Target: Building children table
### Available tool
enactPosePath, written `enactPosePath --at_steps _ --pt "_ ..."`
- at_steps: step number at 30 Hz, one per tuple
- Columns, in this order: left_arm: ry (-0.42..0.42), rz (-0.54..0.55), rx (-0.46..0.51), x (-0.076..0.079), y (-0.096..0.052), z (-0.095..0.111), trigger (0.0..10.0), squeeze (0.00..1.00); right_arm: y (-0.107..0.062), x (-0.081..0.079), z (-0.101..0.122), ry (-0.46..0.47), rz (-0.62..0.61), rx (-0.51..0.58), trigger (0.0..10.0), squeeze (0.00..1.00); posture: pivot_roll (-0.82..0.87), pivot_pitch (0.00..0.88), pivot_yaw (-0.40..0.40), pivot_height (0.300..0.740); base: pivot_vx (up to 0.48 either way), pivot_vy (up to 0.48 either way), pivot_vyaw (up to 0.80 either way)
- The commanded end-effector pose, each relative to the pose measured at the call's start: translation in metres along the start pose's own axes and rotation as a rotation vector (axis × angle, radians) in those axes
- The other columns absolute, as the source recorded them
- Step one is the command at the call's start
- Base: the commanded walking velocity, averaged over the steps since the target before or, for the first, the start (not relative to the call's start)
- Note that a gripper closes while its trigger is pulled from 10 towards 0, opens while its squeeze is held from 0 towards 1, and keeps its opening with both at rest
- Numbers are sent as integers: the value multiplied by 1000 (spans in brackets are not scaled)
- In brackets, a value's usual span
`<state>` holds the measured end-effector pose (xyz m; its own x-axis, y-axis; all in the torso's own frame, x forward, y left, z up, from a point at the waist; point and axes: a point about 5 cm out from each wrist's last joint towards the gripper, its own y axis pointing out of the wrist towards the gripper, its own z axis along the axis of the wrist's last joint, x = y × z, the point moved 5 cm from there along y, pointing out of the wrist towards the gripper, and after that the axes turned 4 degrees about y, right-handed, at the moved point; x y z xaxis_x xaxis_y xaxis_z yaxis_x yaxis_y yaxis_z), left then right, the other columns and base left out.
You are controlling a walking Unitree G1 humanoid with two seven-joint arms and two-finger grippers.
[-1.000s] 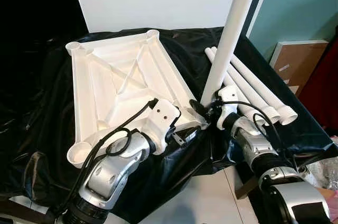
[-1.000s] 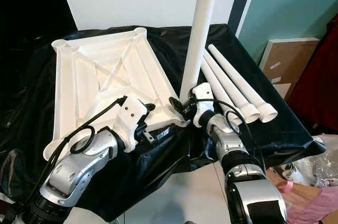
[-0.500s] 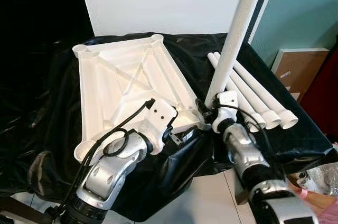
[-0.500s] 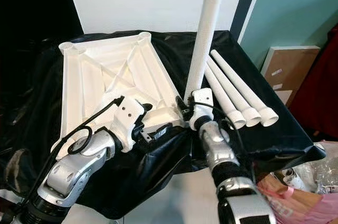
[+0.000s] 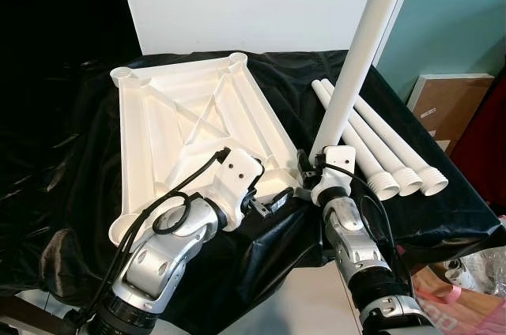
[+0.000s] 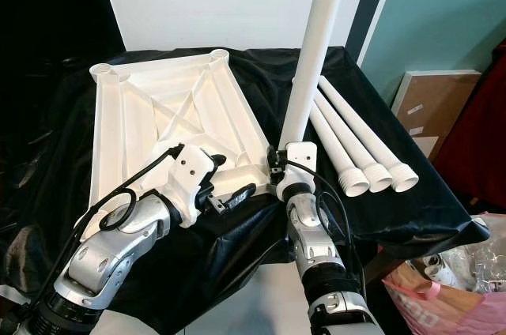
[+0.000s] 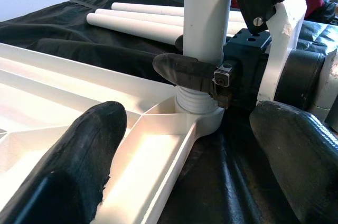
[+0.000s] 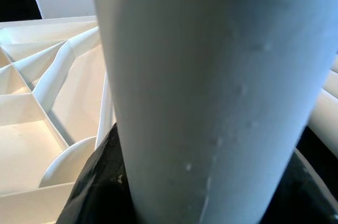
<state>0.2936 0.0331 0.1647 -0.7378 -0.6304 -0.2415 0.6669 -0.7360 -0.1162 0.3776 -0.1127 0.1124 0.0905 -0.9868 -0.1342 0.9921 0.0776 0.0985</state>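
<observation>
White plastic leg [image 5: 360, 58] stands upright in the near corner socket [image 7: 203, 121] of the upturned tabletop [image 5: 186, 126]; my right gripper [image 7: 198, 71] clamps it just above the thread — rigid, light, slick; low hold suits; left gripper [image 5: 265, 202] open beside.

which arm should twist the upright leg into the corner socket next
Right, probably. The right gripper is already shut around the upright leg just above its threads at the tabletop corner socket. The left gripper sits open at the tabletop's edge, better for steadying.
</observation>
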Motion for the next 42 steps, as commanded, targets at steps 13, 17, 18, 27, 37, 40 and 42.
enactPosePath --at_steps 13,17,18,27,37,40,42 --pt "13 -33 3 -3 1 -1 10000 0 -1 5 12 -5 148 18 10000 1000 33 0 -49 740 0 0 0" --pt "9 -29 4 -3 1 -1 10000 0 -2 4 15 -4 220 18 10000 1000 29 0 -43 740 0 0 0" --pt "8 -30 3 -2 1 -1 10000 0 -3 5 17 -13 260 16 10000 1000 29 0 -43 740 0 0 0" --pt "14 -43 7 0 4 -1 10000 0 -1 4 15 -63 472 -43 10000 0 19 0 -35 740 0 0 0" --pt "21 -52 14 1 8 2 10000 0 10 -3 9 -94 558 -102 2627 0 29 0 -33 740 0 0 0" --pt "23 -53 15 1 8 2 10000 0 10 -3 8 -98 558 -105 0 0 29 0 -33 740 0 0 0" --pt "22 -44 17 -1 8 2 10000 0 9 -2 4 -88 561 -129 0 0 30 0 -34 740 0 0 0"
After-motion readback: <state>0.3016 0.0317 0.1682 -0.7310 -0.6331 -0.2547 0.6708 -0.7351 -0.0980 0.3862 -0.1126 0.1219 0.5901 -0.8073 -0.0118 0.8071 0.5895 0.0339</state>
